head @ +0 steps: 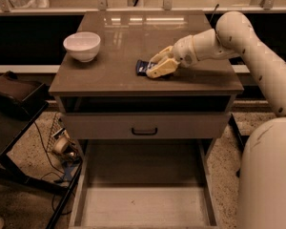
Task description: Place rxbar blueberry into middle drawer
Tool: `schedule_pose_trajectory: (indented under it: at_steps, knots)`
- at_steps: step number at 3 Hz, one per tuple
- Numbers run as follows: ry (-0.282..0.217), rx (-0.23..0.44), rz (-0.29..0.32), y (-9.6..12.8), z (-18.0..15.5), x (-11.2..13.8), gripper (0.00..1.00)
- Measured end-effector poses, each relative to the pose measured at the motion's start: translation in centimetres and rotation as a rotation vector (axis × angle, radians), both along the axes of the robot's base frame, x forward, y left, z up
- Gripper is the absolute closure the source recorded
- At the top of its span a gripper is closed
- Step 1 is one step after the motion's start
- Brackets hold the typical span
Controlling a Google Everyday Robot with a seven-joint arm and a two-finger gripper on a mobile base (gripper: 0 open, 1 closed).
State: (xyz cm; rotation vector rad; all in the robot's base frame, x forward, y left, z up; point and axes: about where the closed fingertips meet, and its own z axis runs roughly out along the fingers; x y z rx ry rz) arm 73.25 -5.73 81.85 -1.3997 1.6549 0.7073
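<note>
The rxbar blueberry (142,67), a small dark blue bar, lies on the cabinet's brown top near its middle. My gripper (151,68) reaches in from the right and its pale fingers (160,70) are closed over the bar's right part, so only the left end shows. The bar rests on the top. The middle drawer (143,206) is pulled out far below, a wide shallow grey tray with a plain pale floor and low side walls.
A white bowl (82,46) stands at the left of the cabinet top (109,75). A shut drawer front with a black handle (144,130) sits under an open slot. A dark stand (14,94) and cables (62,147) are on the left.
</note>
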Motion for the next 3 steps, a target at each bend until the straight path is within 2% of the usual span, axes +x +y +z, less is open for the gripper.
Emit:
schedule_pose_trajectory:
  at_steps: [3]
  knots:
    - [0.000, -0.001, 0.000, -0.01, 0.02, 0.00, 1.00]
